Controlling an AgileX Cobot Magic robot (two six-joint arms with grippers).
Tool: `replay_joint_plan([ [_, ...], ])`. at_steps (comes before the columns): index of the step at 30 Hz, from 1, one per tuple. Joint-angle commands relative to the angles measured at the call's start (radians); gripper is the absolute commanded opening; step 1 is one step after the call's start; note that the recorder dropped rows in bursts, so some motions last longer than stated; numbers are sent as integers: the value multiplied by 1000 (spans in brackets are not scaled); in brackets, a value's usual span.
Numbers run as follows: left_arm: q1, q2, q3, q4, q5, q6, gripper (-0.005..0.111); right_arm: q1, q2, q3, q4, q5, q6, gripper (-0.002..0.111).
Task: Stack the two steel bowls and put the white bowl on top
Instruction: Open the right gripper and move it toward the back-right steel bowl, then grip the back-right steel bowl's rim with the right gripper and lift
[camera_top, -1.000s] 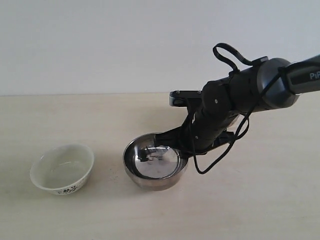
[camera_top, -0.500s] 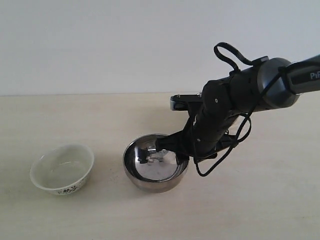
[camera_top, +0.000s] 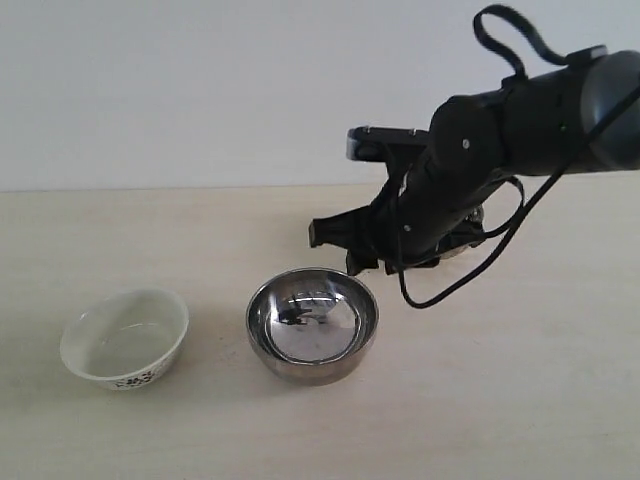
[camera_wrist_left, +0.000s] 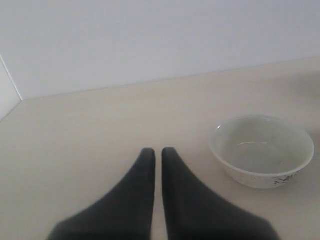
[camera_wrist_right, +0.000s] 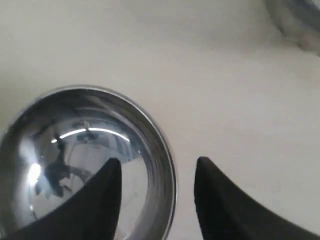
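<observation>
One steel bowl (camera_top: 312, 325) stands upright at the table's middle and is seen close below in the right wrist view (camera_wrist_right: 85, 160). My right gripper (camera_top: 335, 250) (camera_wrist_right: 158, 161) hangs open above its far right rim, touching nothing. A blurred grey curved edge (camera_wrist_right: 295, 20), perhaps the other steel bowl, is mostly hidden behind the right arm. The white bowl (camera_top: 125, 338) (camera_wrist_left: 262, 150) sits upright at the left, empty, with a dark pattern near its base. My left gripper (camera_wrist_left: 157, 150) is shut and empty, high over the table, short of the white bowl.
The pale table (camera_top: 520, 400) runs back to a white wall. The bulky right arm (camera_top: 510, 140) and its looping cable (camera_top: 450, 290) hang over the table's right half, behind the steel bowl.
My right gripper, whose fingers were at the steel bowl's right rim, has risen and drawn back from it. The bowl stayed in place. The white bowl has not moved.
</observation>
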Motion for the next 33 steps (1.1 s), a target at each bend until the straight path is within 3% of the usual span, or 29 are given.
replay_joint_plan([
  [1,3,-4,3,-8,-8,-10,4,-50,-67,-1,1,18,7,40],
  [12,3,-4,3,-8,-8,-10,4,-233,-122,-3,8,48,11,40],
  [33,3,-4,3,-8,-8,-10,4,-348,116,-197,3,55,89,40],
])
